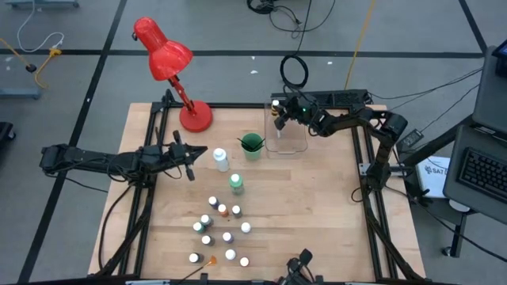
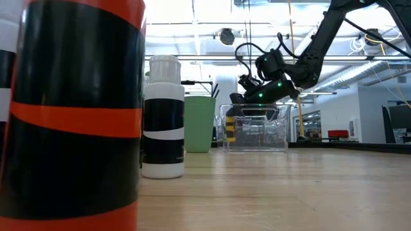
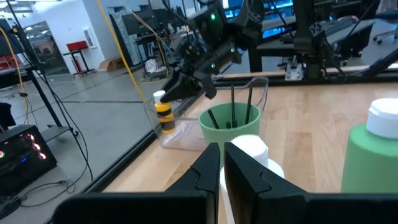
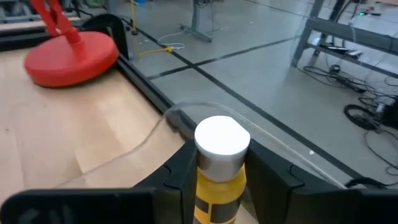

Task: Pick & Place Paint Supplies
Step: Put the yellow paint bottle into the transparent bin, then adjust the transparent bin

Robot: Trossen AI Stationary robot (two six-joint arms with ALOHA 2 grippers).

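Observation:
My right gripper (image 4: 221,158) is over the far left corner of the clear bin (image 1: 289,146) and is partly open around a small white-capped bottle (image 2: 230,128) with yellow and black bands. Just left of the bin, dark brushes (image 3: 233,106) stand in the green cup (image 1: 252,144). Two taller bottles (image 1: 221,159) (image 1: 236,184) stand upright mid-table. Several tiny paint bottles (image 1: 222,229) stand nearer the front edge. At the table's left, my left gripper (image 3: 222,160) is shut and empty and points level at the white tall bottle. My right gripper has the small bottle between its two fingers, at the white cap just above the yellow body. The fingers (image 4: 180,168) reach in from the table's right, nearly level. The bottle stands upright inside the bin; I cannot tell whether its base touches the bin's floor.
A red desk lamp (image 1: 170,67) stands at the far left, its base (image 1: 196,117) on the table. A black and orange bottle (image 2: 70,109) fills the low view's left side. Bare wood lies right of the bottles and in front of the bin.

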